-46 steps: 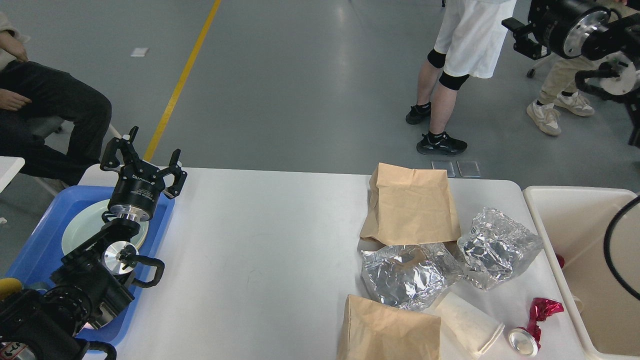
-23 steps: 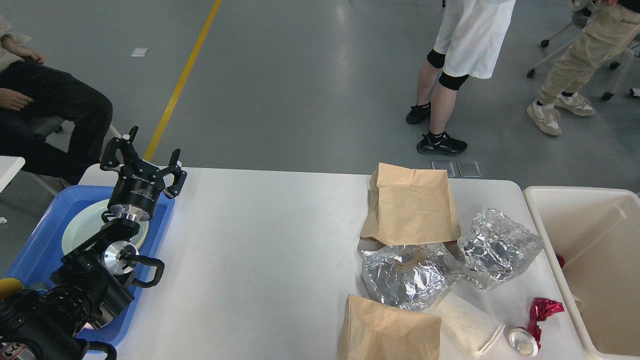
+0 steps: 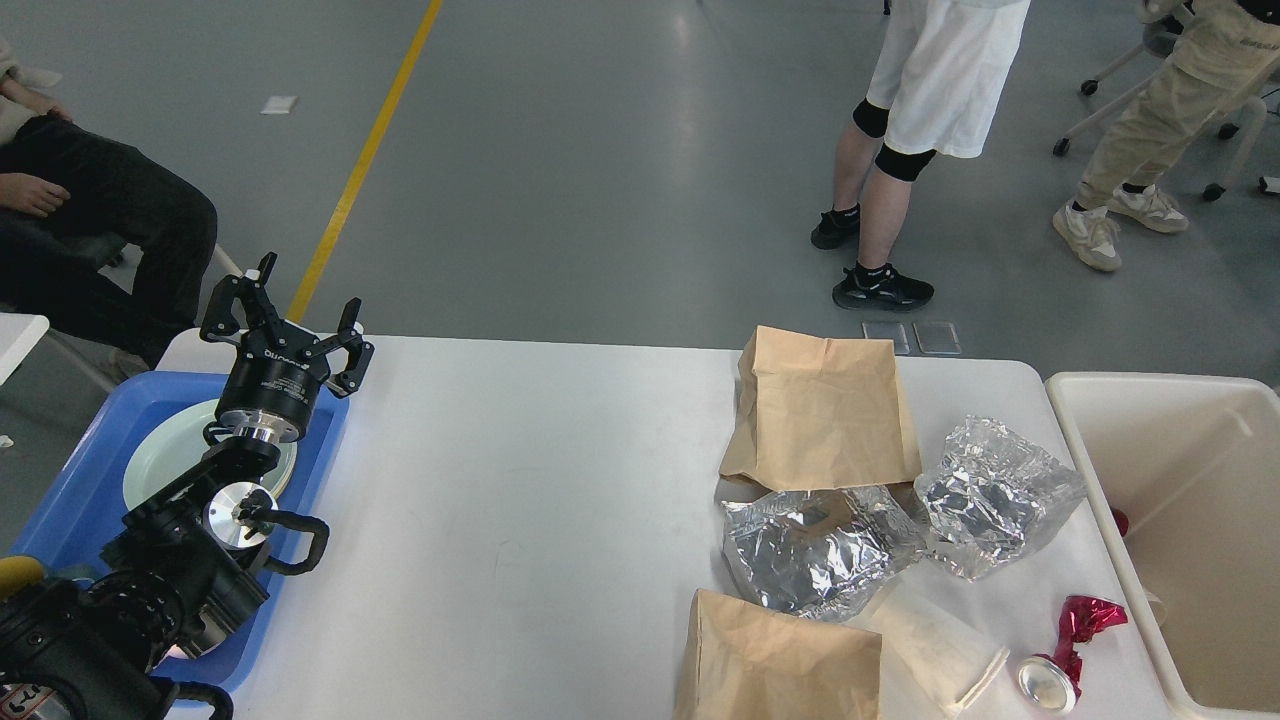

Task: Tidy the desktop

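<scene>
The job looks partly done at best. The left half of the worktop is bare, but its right half carries a cluster of litter that has yet to be cleared.

On the left, a blue tray overhangs the worktop's near-left corner and holds a pale plate, so the crockery side seems settled. The left gripper hangs above the tray's far right corner with its fingers spread apart and nothing between them. The right gripper is out of view, so its state cannot be told.

What is left sits near the right edge: one brown paper bag lying flat toward the far side, a second brown paper bag at the near edge, and between them two crumpled foil wrappers, the larger one touching the smaller one to its right. A tipped white paper cup lies just beside the near bag, and a crushed red can lies by the right edge.

The cream bin stands just beside the worktop's right end. Something red shows low against its inner wall (too little is visible to say what it is), which suggests at least one piece may already be inside.

By my count six pieces are left, all closer to the bin than to the tray, so the right arm looks the likelier one to reach them.
</scene>
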